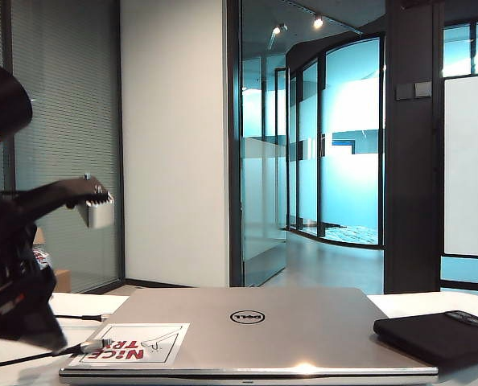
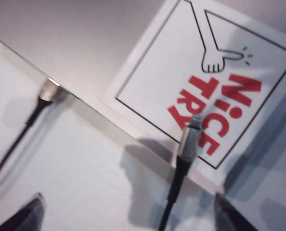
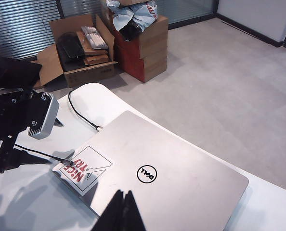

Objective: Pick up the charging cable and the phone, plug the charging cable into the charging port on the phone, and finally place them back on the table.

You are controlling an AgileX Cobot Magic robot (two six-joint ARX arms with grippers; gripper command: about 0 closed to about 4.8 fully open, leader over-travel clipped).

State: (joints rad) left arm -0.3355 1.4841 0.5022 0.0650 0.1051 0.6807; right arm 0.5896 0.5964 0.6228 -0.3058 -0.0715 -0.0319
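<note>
We find the left end effector (image 2: 128,211) low over the near-left corner of the laptop (image 1: 303,322), its fingers (image 2: 22,214) spread wide and empty. The charging cable (image 2: 174,192) lies between them, its silvery plug (image 2: 188,139) resting on the "NICE TRY" sticker (image 2: 220,86) while the cord trails off onto the white bench (image 2: 85,163). A second cord (image 2: 22,130) lies apart, its tip at the laptop's edge — not the one wanted. The phone (image 1: 436,334) lies on the bench at the laptop's right side, well apart from the cable. The right end effector (image 3: 121,211) hangs high above the laptop, fingers pressed together, holding nothing.

We judge the step in hand to be the first pick of the cable. To do it well, the left end effector should descend squarely over the stiff collar just behind the plug — not the limp cord — so the plug stays aligned for insertion. Closing against the laptop lid risks scraping it or flicking the plug aside.
</note>
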